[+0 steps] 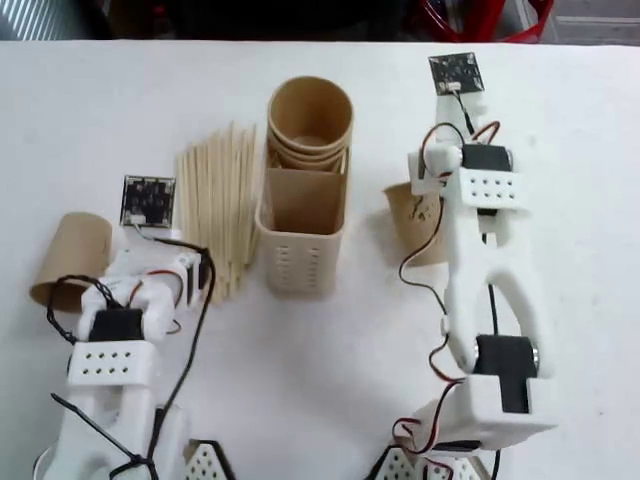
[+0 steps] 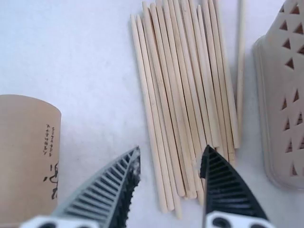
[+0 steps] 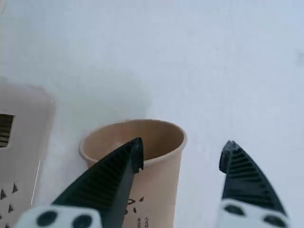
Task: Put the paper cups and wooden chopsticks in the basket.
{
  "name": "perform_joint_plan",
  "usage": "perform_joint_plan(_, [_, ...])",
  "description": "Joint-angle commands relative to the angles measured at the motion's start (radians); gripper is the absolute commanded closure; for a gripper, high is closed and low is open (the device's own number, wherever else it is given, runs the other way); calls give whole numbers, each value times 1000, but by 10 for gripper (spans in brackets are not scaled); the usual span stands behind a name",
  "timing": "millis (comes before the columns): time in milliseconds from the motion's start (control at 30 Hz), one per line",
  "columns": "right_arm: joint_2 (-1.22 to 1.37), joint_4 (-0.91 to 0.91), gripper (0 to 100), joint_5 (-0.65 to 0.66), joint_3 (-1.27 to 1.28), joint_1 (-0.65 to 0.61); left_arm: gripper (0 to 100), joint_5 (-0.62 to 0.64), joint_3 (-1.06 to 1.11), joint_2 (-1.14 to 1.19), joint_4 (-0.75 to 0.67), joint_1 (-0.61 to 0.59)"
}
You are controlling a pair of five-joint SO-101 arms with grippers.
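Note:
A beige basket (image 1: 300, 245) stands mid-table, with stacked paper cups (image 1: 310, 115) in its far compartment. Left of it lies a pile of wooden chopsticks (image 1: 220, 200). My left gripper (image 2: 171, 161) hangs open just above the near ends of the chopsticks (image 2: 185, 95). A paper cup (image 1: 72, 258) lies on its side to the left. Another paper cup (image 1: 412, 220) lies right of the basket. My right gripper (image 3: 184, 149) is open over that cup (image 3: 156, 161), one finger across its mouth and the other beside its wall.
The basket's perforated wall (image 2: 285, 104) is close beside the chopsticks, and its edge (image 3: 19, 137) is near the right cup. Loose arm cables (image 1: 415, 270) trail over the white table. A red object (image 1: 470, 15) sits beyond the far edge.

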Motion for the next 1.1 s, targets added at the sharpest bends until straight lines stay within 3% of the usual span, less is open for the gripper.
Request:
perform_joint_plan(0, [-90, 21, 741, -28, -12, 8, 786, 2, -8, -15, -21, 7])
perform_joint_plan(300, [-151, 91, 741, -40, -17, 7, 786, 2, -8, -15, -21, 5])
perform_joint_plan(400, [-150, 25, 741, -52, -17, -25, 786, 2, -8, -15, -21, 5])
perform_joint_plan(600, [-142, -140, 741, -265, -11, -87, 786, 2, -8, -15, -21, 5])
perform_joint_plan(867, [74, -197, 741, -279, -26, -87, 786, 2, -8, -16, -21, 5])
perform_joint_plan(1067, [182, -53, 741, -278, -160, -45, 786, 2, -8, -16, -21, 5])
